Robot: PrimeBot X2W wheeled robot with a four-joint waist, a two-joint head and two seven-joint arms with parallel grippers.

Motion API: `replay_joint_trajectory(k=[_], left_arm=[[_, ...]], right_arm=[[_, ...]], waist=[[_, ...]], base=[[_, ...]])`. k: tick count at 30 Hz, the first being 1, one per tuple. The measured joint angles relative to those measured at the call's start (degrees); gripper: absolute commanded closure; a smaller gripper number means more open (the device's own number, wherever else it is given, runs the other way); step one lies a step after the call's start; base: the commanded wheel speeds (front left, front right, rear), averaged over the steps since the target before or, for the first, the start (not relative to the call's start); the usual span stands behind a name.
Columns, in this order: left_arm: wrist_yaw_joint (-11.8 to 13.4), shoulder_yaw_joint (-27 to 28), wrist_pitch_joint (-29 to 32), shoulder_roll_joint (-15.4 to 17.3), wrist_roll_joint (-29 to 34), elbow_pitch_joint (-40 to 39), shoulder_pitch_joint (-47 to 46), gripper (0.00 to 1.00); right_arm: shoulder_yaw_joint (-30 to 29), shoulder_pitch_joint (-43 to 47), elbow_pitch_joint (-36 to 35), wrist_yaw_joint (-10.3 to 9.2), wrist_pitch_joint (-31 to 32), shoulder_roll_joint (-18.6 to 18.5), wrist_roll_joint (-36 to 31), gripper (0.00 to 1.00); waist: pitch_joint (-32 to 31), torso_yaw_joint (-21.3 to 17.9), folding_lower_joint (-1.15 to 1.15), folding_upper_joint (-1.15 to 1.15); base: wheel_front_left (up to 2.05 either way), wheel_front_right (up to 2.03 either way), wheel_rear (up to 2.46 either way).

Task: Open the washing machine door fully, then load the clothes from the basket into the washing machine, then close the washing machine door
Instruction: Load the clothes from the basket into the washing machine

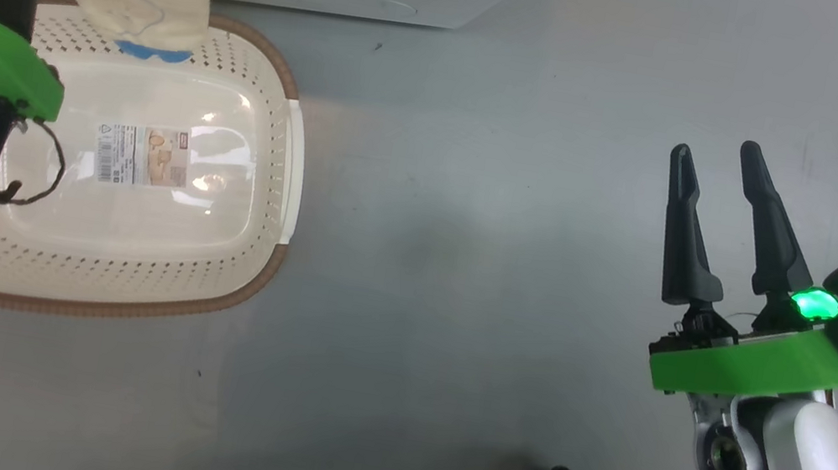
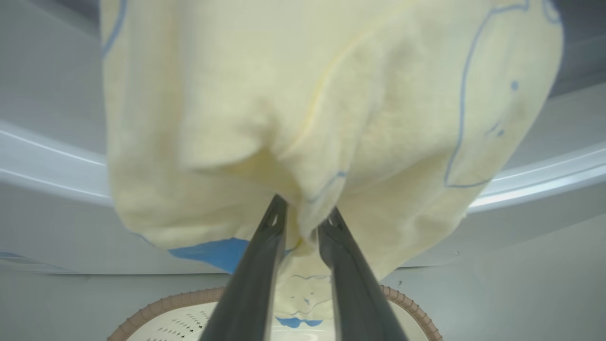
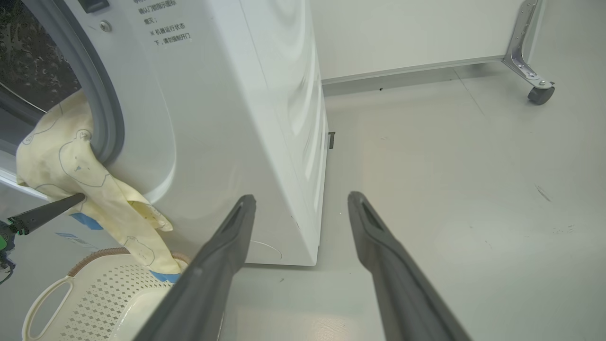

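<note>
The clothes [image 2: 303, 118] hide the left jaws' tips; the basket [image 2: 156, 303] is cropped.

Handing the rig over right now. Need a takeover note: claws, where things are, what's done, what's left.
Left claw: closing on the yellow garment, held above the basket. The garment's top lies at the grey gasket of the washing machine; its tail hangs to the basket rim.
Right claw: open, empty, over the floor right of the basket.
Done: drum opening exposed, so the door is open; the visible basket bottom is bare.
Left: push the garment into the drum, release, close the door.
</note>
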Motion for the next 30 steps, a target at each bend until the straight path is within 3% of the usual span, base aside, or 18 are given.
replay_joint_trajectory(k=[2,6,15,30], left_arm=[[0.0,-0.1,0.0,0.1,-0.6,-0.6,0.0,0.93],[0.0,-0.4,0.0,0.5,-1.3,-1.5,0.0,1.0],[0.0,2.0,0.0,0.0,-0.9,-7.9,3.9,1.0],[0.0,8.9,0.0,-2.6,5.0,-21.1,9.2,1.0]], right_arm=[[0.0,0.0,0.0,0.0,0.0,0.0,-0.3,0.0],[-0.1,0.0,0.0,0.0,0.0,0.0,-0.3,0.0],[-1.1,0.0,0.0,0.0,0.0,0.3,-0.3,0.0],[-1.7,0.1,0.7,0.0,0.0,0.7,-0.2,0.0]], waist=[[-0.2,0.0,0.0,0.0],[-0.4,0.2,0.0,0.0],[-2.1,1.9,0.0,0.0],[-6.0,4.3,0.0,0.0]], base=[[0.0,0.0,0.0],[0.0,0.0,0.0],[0.0,0.0,0.0],[0.0,0.0,0.0]])
